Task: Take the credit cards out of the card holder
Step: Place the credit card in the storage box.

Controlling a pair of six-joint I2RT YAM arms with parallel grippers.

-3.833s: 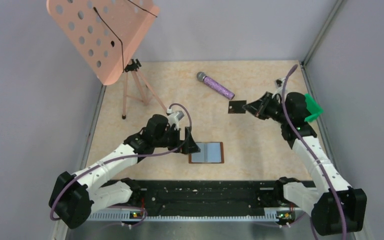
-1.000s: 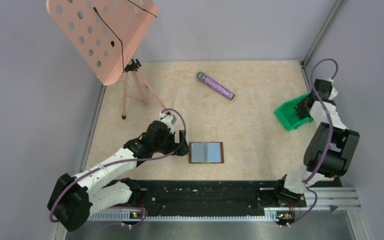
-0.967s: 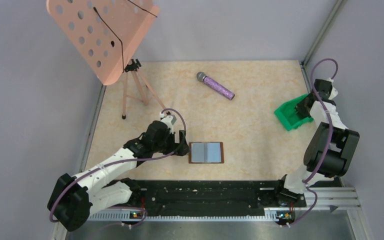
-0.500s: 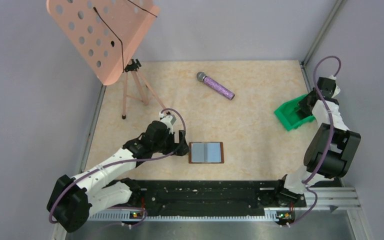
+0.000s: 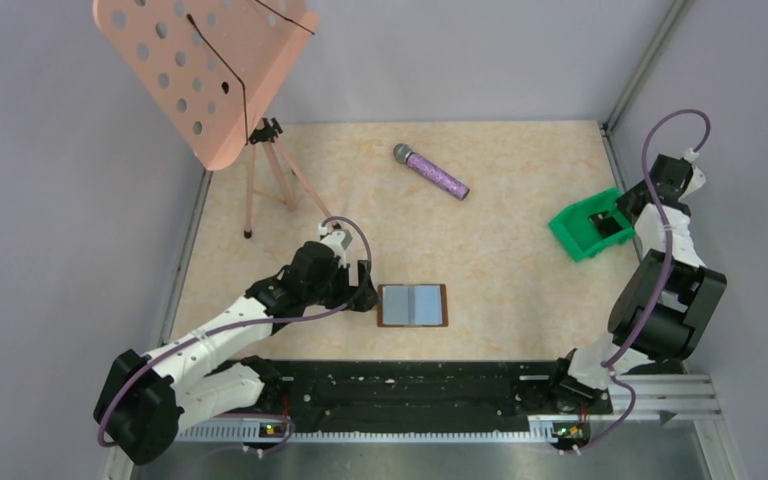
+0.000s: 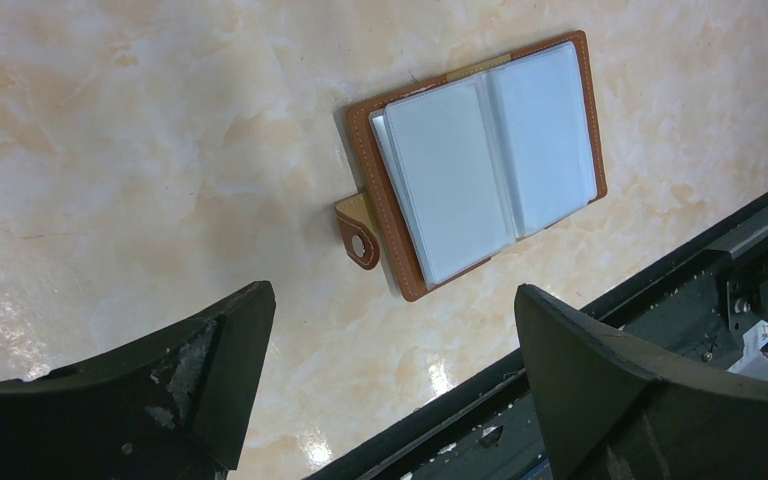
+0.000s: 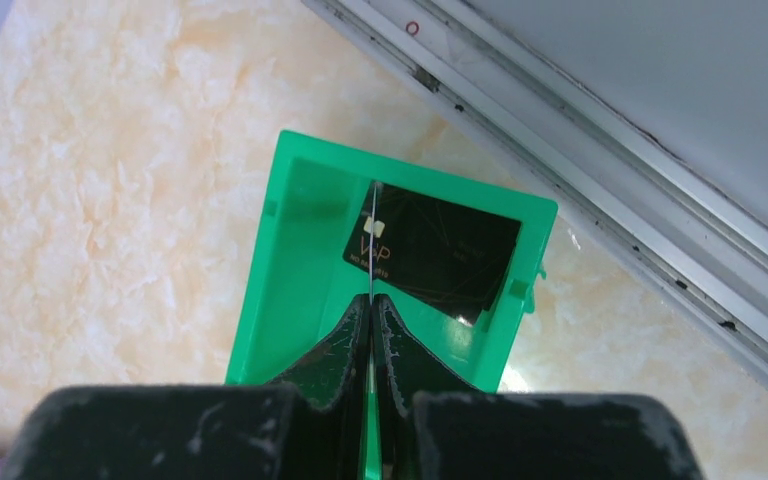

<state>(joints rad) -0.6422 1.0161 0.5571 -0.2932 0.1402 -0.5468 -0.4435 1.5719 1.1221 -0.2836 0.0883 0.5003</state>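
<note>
The left pincer (image 6: pixel 390 300) hangs wide open just beside the card holder (image 5: pixel 413 305), which lies spread flat on the table (image 5: pixel 500 270). The right pincer (image 7: pixel 371 300) is closed on a thin card (image 7: pixel 370 230), edge-on above the green bin (image 7: pixel 290 250). The holder looks light and floppy, its sleeves (image 6: pixel 460 180) slick: pin the leather rim, draw cards by an exposed edge

card holder (image 6: pixel 475 165) of stitched brown leather, glossy plastic inside; table (image 6: pixel 140 150) smooth, glossy, marbled; bin (image 7: pixel 290 260) shiny green plastic.
</note>
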